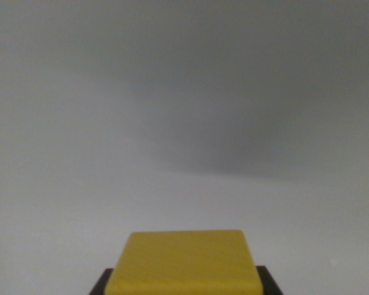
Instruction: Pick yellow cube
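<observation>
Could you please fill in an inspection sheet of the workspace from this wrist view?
Surface: plain grey surface, blurred, with a soft dark shadow toward the wrist view's right.
Job's things: yellow cube at the bottom centre, top face showing, cut off by the lower edge.
Clutter: nothing seen.
Gripper: dark parts show on either side of the cube at the bottom edge, likely the gripper's fingers; whether they press on the cube cannot be told.
Cables: nothing seen.
Surroundings: only featureless grey background; no walls, people or other equipment visible.
</observation>
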Controlling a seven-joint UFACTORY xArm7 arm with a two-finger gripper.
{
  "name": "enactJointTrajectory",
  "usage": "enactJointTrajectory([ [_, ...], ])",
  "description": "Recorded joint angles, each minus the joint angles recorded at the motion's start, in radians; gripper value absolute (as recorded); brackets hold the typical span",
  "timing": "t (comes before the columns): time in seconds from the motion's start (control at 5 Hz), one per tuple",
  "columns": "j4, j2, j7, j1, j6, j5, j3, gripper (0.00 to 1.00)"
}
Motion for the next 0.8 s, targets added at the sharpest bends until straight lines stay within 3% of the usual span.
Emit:
enactJointTrajectory([
  [0.2, 0.0, 0.0, 0.0, 0.0, 0.0, 0.0, 0.0, 1.0],
  [0.4, 0.031, -0.015, 0.0, -0.0007, 0.046, 0.0017, 0.001, 1.0],
  [0.6, 0.031, -0.015, 0.0, -0.0007, 0.046, 0.0017, 0.001, 1.0],
  [0.8, 0.063, -0.03, 0.0, -0.0014, 0.093, 0.0034, 0.001, 1.0],
])
